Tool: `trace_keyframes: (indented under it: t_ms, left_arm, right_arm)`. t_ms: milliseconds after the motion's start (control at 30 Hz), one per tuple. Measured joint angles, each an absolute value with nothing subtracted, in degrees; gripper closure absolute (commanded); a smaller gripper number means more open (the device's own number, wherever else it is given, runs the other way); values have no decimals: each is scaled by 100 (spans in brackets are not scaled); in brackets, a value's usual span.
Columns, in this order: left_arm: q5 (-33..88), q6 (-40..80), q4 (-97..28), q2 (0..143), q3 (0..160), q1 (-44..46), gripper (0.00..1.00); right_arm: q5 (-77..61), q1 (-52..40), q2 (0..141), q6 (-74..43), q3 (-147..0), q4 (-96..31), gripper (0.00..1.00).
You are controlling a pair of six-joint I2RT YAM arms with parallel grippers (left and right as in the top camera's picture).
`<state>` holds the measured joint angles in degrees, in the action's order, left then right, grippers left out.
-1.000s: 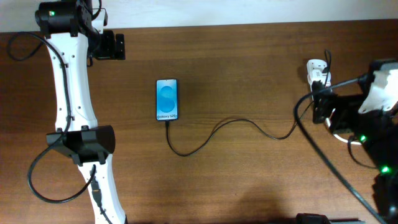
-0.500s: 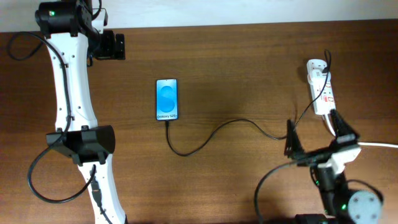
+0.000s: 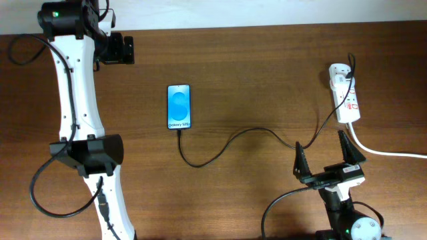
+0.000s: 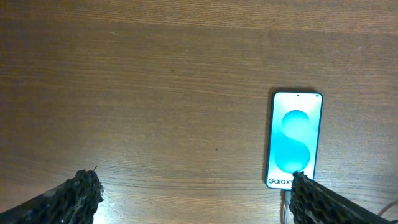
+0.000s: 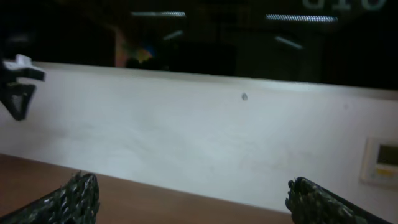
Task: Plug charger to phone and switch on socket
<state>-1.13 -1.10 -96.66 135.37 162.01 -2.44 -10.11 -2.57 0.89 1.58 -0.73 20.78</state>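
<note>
Overhead, the brown wooden table [image 3: 253, 80] shows bare wood on every side of the small dark-framed smartphone [image 3: 179, 107]. It lies flat left of centre, well in from the far edge, its blue screen lit with a darker oval and dark "Galaxy" text. The long thin black charger cable [image 3: 233, 138] meets its near end and snakes right toward the white elongated power strip [image 3: 345, 93] near the right edge, whose thick white cord [image 3: 380, 152] runs off right. The left gripper [image 4: 194, 180] hangs with fingers spread wide, holding nothing. The right gripper [image 3: 320, 143], near the front edge, likewise gapes wide with nothing in it.
</note>
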Motion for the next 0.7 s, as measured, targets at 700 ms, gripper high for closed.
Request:
trace_keyframes:
  t_ms: [700]
  left_arm:
    - [-113, -110, -9666, 13537, 16201, -244, 1]
  right_arm:
    - [-539, -268, 69, 174, -60, -370, 2]
